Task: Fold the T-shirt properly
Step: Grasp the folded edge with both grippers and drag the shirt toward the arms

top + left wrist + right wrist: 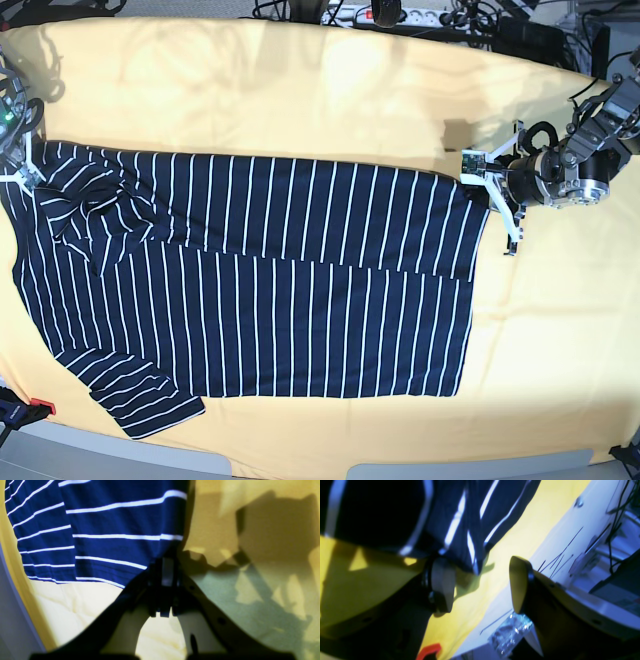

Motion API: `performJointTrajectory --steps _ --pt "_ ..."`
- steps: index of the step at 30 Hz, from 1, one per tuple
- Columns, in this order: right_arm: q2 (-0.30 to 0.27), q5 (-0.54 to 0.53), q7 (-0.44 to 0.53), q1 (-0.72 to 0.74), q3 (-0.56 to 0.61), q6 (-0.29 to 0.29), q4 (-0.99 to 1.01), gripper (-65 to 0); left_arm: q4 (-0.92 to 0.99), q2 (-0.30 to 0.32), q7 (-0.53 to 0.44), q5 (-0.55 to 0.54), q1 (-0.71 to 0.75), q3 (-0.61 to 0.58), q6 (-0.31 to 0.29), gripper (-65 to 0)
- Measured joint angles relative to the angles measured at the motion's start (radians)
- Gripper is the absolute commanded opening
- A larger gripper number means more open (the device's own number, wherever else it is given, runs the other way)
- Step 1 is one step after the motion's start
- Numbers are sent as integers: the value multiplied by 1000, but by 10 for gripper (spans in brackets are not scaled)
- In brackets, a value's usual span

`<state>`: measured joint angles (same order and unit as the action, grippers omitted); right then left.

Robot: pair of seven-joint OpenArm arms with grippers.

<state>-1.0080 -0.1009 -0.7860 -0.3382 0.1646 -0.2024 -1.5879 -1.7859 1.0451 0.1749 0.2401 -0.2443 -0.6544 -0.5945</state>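
The T-shirt [280,290], dark navy with thin white stripes, lies spread across the table on the yellow cloth [330,100]. Its upper half is folded down over the lower half, and one sleeve [140,395] sticks out at the front left. My left gripper [484,190] is at the shirt's upper right corner. In the left wrist view the left gripper [168,566] is shut, pinching the edge of the T-shirt [112,525]. My right gripper [22,168] is at the far left by the bunched collar end. In the right wrist view the right gripper [481,587] is open beside the T-shirt [460,517], holding nothing.
The yellow cloth reaches close to the table's edges. A power strip [385,12] and cables lie along the back edge. An orange clamp [38,406] sits at the front left corner. A grey table rim [470,468] runs along the front.
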Motion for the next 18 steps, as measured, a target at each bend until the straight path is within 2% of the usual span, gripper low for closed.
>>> performJointTrajectory --steps 1,2,4,5,8,10,13,18 --pt "0 0 18 0 0 0 1 -347 0 0 0 0 0 0 0 -650" --pt "3 -10 25 3 0 0 1 -419 0 0 0 0 0 0 0 -650" --pt "19 -14 19 21 3 0 4 -605 0 0 0 0 0 0 0 -650" --pt "25 -14 12 37 6 3 4 -650 0 0 0 0 0 0 1 -650" --pt "21 21 -27 86 5 54 4 -650 0 0 0 0 -2 0 0 -650" --pt "11 16 -43 106 4 50 4 -650 0 3 -2 0 -4 0 0 -650" --pt "8 -5 -94 117 4 -40 3 -650 -8 23 -4 -5 -8 0 0 -650" --pt "8 -150 -216 113 4 -152 3 -650 -51 76 -11 -42 -14 0 -11 -650"
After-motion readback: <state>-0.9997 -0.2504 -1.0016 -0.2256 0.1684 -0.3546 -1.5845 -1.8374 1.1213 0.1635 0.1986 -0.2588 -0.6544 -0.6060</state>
